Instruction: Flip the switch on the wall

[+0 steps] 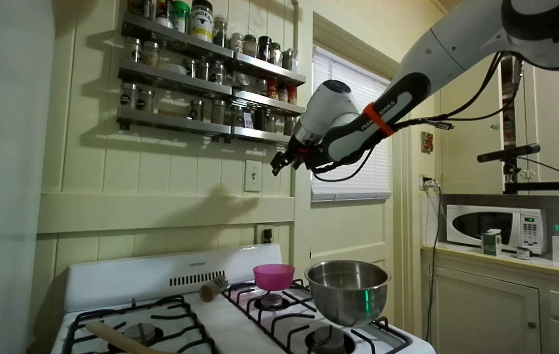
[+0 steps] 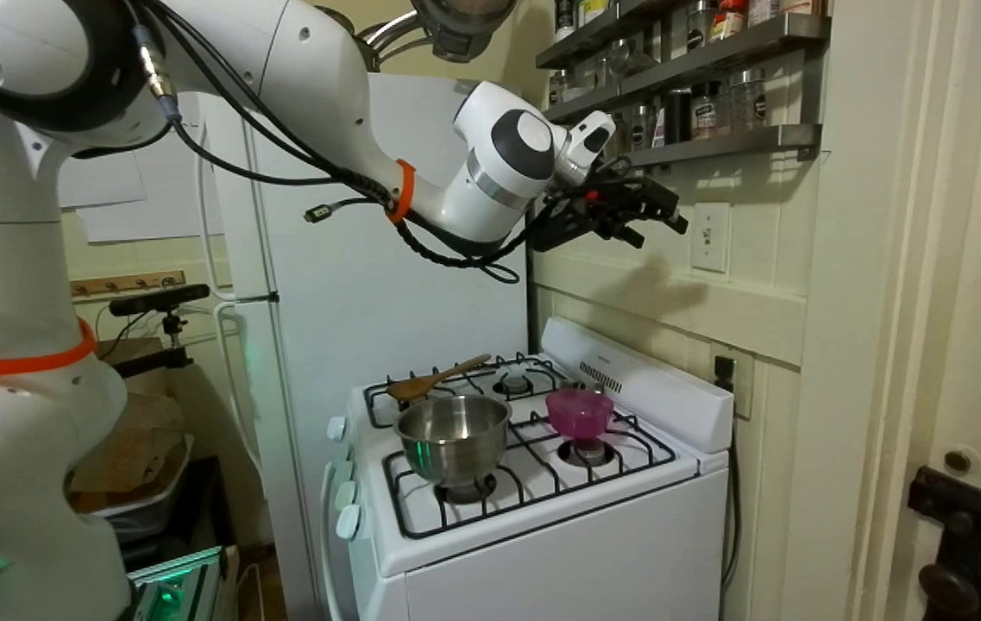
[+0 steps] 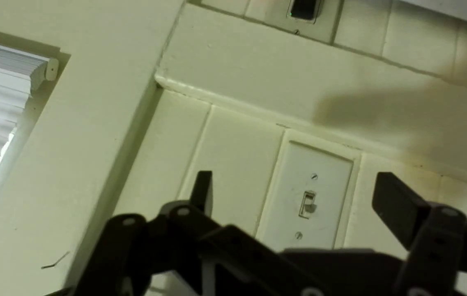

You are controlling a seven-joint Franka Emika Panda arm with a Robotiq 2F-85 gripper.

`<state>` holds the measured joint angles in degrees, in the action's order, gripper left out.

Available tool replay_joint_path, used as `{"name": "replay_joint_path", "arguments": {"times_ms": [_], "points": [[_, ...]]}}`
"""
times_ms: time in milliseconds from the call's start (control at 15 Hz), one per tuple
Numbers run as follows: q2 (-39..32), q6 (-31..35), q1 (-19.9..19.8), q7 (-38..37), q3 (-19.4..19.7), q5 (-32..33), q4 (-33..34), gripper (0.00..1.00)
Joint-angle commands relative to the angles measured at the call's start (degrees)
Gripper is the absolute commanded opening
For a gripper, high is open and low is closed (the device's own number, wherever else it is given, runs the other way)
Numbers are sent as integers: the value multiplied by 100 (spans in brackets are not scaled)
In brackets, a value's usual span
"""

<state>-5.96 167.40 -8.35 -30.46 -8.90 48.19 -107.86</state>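
While the arm [image 1: 434, 59] slopes down from upper right in an exterior view, its wrist [image 1: 331, 103] is bent so the gripper [image 3: 297, 195] points at the wall [image 1: 127, 172]. Jaws spread wide. Switch [image 3: 308, 205] is on the wall; wrist view has it framed in the gap between the jaws, both exterior views put it near but apart from them. Edges: switch's lower edge sits right against the horizontal rail [image 1: 112, 214]; upright trim [image 3: 93, 115] off to one side, bare wall between. Bottom spice shelf [image 1: 259, 135] is near and higher than the jaws, little headroom there. Downward is open air; metal bowl [image 2: 454, 444] and pink bowl [image 2: 579, 416] sit on the stove [image 2: 559, 552], well below.
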Motion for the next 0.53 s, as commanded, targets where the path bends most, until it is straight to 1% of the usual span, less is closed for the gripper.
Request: {"name": "replay_joint_path", "arguments": {"times_ms": [0,133,200,267,333,400,467], "points": [[-169,407,51,-977,254,960,462,100],[-330,635,93,-1666,379,1530,830,100],[-440,712,126,-1951,416,1787,1022,75],[-547,803,159,-2234,438,1978,1191,73],[-662,871,195,-2530,458,2174,1367,66],[-788,911,236,-2752,459,2307,1513,56],[-896,916,272,-2954,453,2405,1628,49]]}}
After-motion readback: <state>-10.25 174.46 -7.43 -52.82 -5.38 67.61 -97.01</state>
